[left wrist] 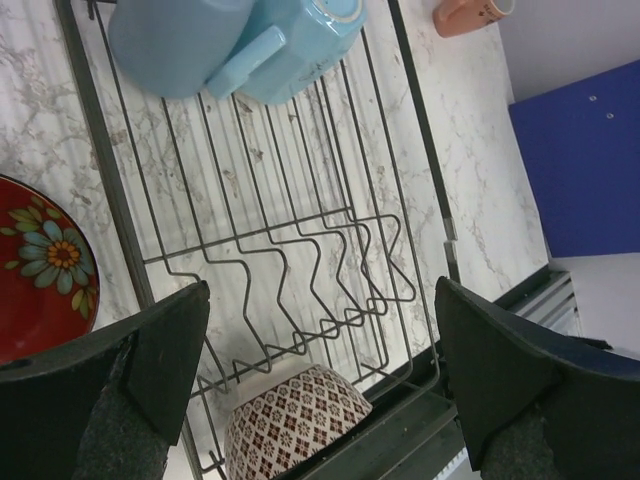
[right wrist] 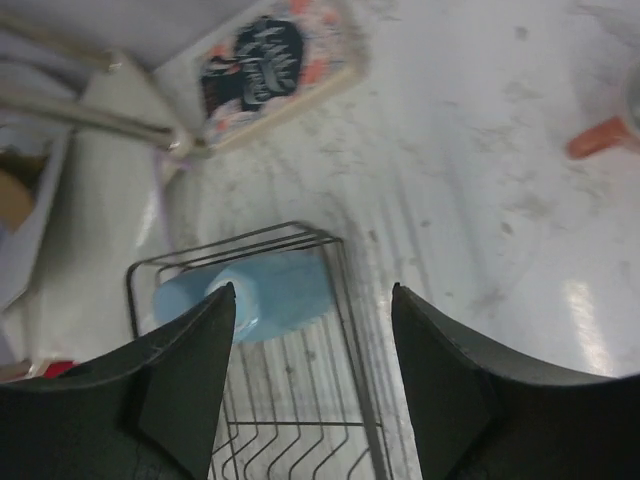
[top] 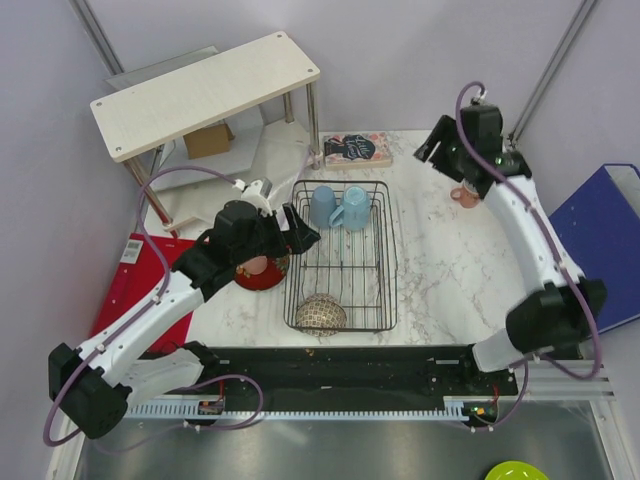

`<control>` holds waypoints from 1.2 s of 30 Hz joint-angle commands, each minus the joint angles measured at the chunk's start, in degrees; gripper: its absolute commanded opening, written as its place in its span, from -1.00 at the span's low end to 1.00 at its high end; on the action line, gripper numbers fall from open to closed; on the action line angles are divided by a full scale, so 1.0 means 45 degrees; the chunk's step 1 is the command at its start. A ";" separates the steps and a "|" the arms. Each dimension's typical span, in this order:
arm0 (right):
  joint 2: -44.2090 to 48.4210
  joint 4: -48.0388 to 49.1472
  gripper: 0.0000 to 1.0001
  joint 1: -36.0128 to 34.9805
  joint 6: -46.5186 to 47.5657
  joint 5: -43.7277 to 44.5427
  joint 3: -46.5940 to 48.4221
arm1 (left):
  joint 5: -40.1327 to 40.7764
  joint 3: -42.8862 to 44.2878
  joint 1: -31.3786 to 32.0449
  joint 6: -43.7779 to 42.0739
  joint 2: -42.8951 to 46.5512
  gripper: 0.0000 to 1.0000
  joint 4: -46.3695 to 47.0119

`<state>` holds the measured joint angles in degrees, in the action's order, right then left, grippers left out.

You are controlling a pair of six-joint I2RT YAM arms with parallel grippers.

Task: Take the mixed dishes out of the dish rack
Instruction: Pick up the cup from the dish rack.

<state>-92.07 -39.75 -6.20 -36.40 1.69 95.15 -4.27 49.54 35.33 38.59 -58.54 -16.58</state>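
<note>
The black wire dish rack (top: pixel 385 262) stands mid-table. Two light blue mugs (top: pixel 322 205) (top: pixel 353 208) lie at its far end and a patterned beige-brown bowl (top: pixel 320 313) sits upside down at its near end. A dark red plate (top: pixel 272 278) lies left of the rack, with something salmon-pink (top: pixel 256 265) on it, half hidden by my left arm. My left gripper (top: pixel 303 232) hovers open over the rack's left side; its view shows the rack (left wrist: pixel 300 250), the bowl (left wrist: pixel 300 425) and the mugs (left wrist: pixel 180 40). My right gripper (top: pixel 432 145) is open and empty beside a salmon-pink mug (top: pixel 466 195).
A white wooden shelf (top: pixel 205 95) stands at the back left with a cardboard box (top: pixel 208 140) under it. A book (top: pixel 357 148) lies behind the rack. A blue binder (top: pixel 600 240) sits at the right edge and a red sheet (top: pixel 135 300) at the left.
</note>
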 commanded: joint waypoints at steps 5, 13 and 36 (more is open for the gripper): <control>0.5634 0.5980 0.40 -0.2915 0.0804 0.0773 -0.7547 | 0.1476 0.2153 0.0058 -0.1113 -0.2514 0.91 -0.0398; 0.8425 0.6782 0.40 -0.3975 0.1644 0.1986 -1.0499 | 0.2374 0.5274 0.0078 -0.2520 -0.5639 0.86 -0.0359; 1.0793 0.6450 0.43 -0.3975 0.1410 0.1362 -1.2610 | 0.5754 0.9713 0.0059 -0.1954 -1.1872 0.71 -0.1550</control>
<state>-44.05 -11.62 -24.05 -30.00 8.67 38.98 18.09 89.45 35.48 30.33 -110.65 -24.16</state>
